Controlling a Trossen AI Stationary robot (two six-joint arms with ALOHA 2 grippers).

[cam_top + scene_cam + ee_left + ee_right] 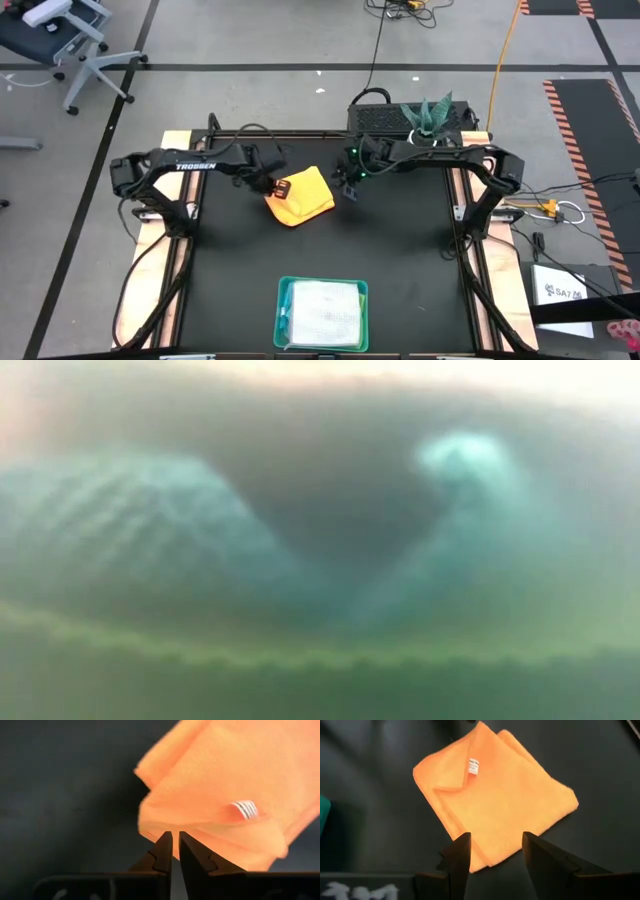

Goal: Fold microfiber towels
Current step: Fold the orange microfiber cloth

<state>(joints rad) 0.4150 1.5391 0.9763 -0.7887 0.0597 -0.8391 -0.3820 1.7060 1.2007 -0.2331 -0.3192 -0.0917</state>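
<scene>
a potted spiky green plant and a black perforated box stand at the far edge of the table, behind the right arm. a teal plastic tray sits at the near edge, near the middle, holding a folded pale grey-white towel with a sliver of turquoise cloth along its left side. the low view is smothered by blurred teal and green cloth shapes right against the lens, so nothing across the table can be made out there.

the table has a black matte top with pale wooden edging at its sides. around it is grey floor crossed by dark tape lines, an office chair at the far left, an orange cable at the far right, and papers on the floor beside the table's right.

the yellow-orange towel lies folded on the black top, towards the far middle, between the two grippers. a small white striped label shows on its upper face, and its layered edges are visible.

the left gripper reaches in from the left, low at the towel's left edge, its fingers pressed nearly together with their tips at the layered edge; whether cloth is pinched between them cannot be told. the right gripper hovers just beside the towel's right side, fingers partly open and holding nothing.
</scene>
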